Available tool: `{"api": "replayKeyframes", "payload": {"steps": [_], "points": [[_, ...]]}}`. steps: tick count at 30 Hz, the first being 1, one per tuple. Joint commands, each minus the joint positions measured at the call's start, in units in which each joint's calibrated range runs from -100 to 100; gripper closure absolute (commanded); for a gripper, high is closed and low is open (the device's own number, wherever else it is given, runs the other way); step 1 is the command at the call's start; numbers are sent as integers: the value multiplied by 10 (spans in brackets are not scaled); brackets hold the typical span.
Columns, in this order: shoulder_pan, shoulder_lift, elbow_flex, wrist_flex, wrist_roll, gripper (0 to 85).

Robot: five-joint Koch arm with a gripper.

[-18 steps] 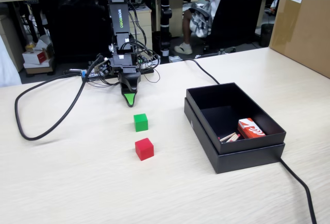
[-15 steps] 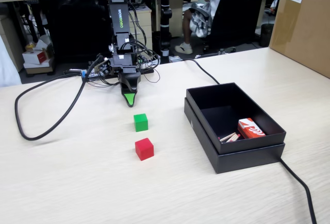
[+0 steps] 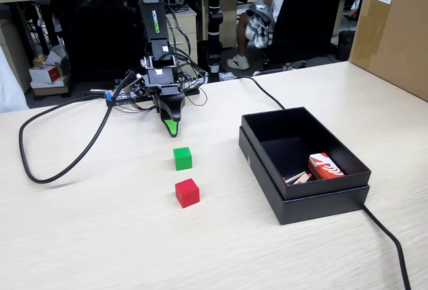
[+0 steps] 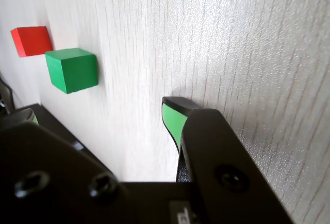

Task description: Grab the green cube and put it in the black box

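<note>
Green cube [image 3: 182,158] free on table, claw [image 3: 172,128] beyond it, gap between tips indiscernible.

Green cube [image 3: 182,158], red cube [image 3: 187,192], black box [image 3: 301,193].

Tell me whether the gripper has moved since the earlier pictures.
Yes. In the fixed view the gripper has shifted slightly right and up, toward the black box side; the green cube stays put.

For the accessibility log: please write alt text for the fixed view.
A black arm's green-tipped tool points down at a pale table, just behind a green cube and red cube. An open black box sits to their right.
</note>
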Motion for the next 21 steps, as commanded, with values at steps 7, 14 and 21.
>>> {"api": "replayKeyframes", "payload": {"steps": [7, 14, 21], "points": [[-1, 1, 6, -48, 1, 371], [1, 7, 116, -155, 5, 378], [9, 61, 263, -276, 22, 398]]}}
